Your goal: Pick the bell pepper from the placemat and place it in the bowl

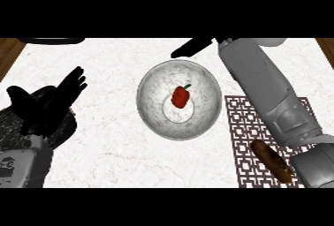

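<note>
1. The red bell pepper (180, 96) sits inside the bowl (151, 106), right about at its middle, green stem pointing toward the far right.
2. Nothing is touching the pepper; it lies on the bowl's floor with both hands well clear of it.
3. The bowl is pale, marbled and round, standing on the white counter (111, 150) just left of the placemat (244, 132).
4. The placemat, dark with a square lattice pattern, lies at the near right, and the bowl's right rim comes just beside its left edge.
5. On the placemat's near part lies a brown elongated item (271, 161), slanted from far left to near right; what it is, I cannot tell.
6. The right forearm (267, 88) runs up from the near right, crossing over the placemat, and reaches past the bowl's far right side.
7. The right hand (192, 46) shows at the far edge beyond the bowl, fingers stretched out leftward and straight, holding nothing.
8. The left hand (46, 108) is up at the left, fingers spread apart and pointing far-right, thumb set off to the left, empty too.
9. Under the left hand lies a dark, speckled round object (13, 128), mostly hidden.
10. Brown wood shows at the far left and far right corners beyond the counter.
</note>
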{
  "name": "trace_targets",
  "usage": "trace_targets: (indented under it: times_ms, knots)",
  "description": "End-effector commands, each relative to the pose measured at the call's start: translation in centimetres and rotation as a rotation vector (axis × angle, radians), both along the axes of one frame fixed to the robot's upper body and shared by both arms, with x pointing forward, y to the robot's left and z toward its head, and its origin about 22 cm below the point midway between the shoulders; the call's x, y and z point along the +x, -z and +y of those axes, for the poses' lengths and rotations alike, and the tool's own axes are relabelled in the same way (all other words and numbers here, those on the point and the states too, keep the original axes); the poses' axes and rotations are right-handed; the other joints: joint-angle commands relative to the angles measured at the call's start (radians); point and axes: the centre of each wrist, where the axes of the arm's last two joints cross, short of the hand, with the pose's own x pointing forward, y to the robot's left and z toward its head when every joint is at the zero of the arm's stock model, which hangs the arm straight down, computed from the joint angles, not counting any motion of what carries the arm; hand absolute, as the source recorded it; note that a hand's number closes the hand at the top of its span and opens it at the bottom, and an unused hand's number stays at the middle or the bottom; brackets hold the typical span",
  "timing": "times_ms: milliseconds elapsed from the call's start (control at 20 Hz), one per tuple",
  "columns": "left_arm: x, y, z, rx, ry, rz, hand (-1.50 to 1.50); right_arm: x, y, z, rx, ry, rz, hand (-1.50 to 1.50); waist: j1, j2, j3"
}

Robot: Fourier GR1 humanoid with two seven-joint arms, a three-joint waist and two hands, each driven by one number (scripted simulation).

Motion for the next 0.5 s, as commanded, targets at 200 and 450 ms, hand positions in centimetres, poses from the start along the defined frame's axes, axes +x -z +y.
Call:
trace_targets:
  times_ms: [200, 450]
  knots:
    - [-0.8, 0.6, 1.9, -0.001, -0.044, 0.016, 0.0, -0.2, -2.0, -11.4, 0.037, -0.194, -0.131, -1.5, -0.041, -0.014, 0.001]
    - [-0.8, 1.1, 1.3, -0.004, -0.065, 0.015, 0.0, -1.8, -5.0, -17.9, 0.139, -0.296, -0.165, -1.5, -0.067, -0.021, 0.001]
